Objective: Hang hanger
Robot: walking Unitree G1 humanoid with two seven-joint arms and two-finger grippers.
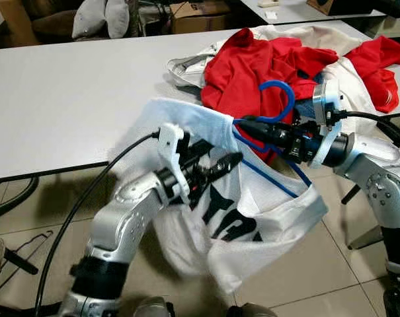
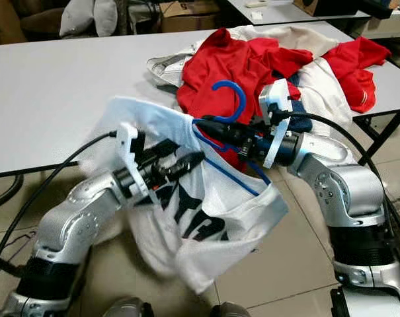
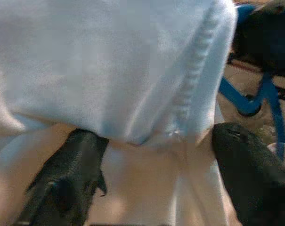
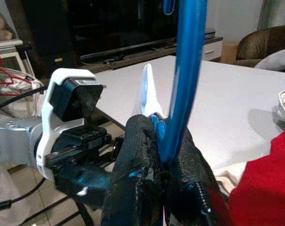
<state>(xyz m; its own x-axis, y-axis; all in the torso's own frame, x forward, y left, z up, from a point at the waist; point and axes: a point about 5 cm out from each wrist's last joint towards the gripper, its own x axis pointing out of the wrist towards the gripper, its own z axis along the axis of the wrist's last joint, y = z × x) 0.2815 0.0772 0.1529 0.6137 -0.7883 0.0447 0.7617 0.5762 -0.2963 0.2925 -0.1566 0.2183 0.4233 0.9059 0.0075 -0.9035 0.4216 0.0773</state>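
A blue hanger (image 1: 283, 88) is clamped near its hook by my right gripper (image 1: 247, 125), which is shut on it in front of the table edge. One hanger arm runs down inside a white shirt with black letters (image 1: 266, 218) that droops toward the floor. My left gripper (image 1: 221, 158) reaches into the shirt from the left, just below its collar edge. In the left wrist view its fingers (image 3: 71, 174) stand apart with a fold of the white shirt (image 3: 109, 70) lying between and over them. The right wrist view has the blue hanger (image 4: 184, 70) rising from the shut right gripper (image 4: 163, 141).
A white table (image 1: 67, 99) stretches ahead, with a heap of red and white clothes (image 1: 252, 66) at its right end. A black wire hanger (image 1: 18, 254) lies on the tiled floor at left. A cardboard box (image 1: 200, 16) stands beyond the table.
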